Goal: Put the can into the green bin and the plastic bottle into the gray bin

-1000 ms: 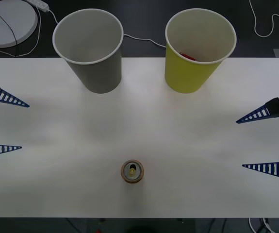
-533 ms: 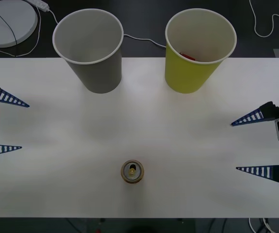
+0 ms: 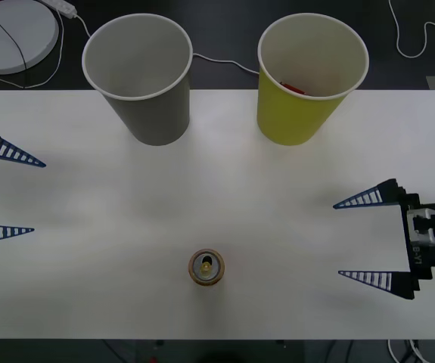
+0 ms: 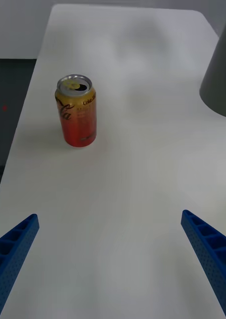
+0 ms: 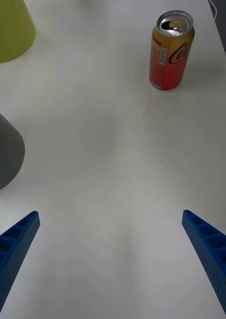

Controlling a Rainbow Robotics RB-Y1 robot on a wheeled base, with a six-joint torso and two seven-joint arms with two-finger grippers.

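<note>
The can (image 3: 206, 268) stands upright near the table's front edge, gold-yellow shading to red, with its silver top open; it also shows as the can (image 4: 76, 112) and the can (image 5: 171, 50). The gray bin (image 3: 138, 76) stands at the back left, and the green bin (image 3: 312, 76) at the back right. My right gripper (image 3: 338, 240) is open over the table, to the right of the can and well apart from it. My left gripper (image 3: 39, 197) hangs open at the left edge. The plastic bottle is out of view.
Something red (image 3: 293, 88) lies inside the green bin. A white round disc (image 3: 13, 30) and thin cables (image 3: 225, 62) lie on the dark floor behind the white table (image 3: 225, 181). The gray bin (image 4: 220, 84) edges the right wrist view.
My right gripper has moved left over the table toward the can, still open. The left gripper, the can and both bins have stayed put.
</note>
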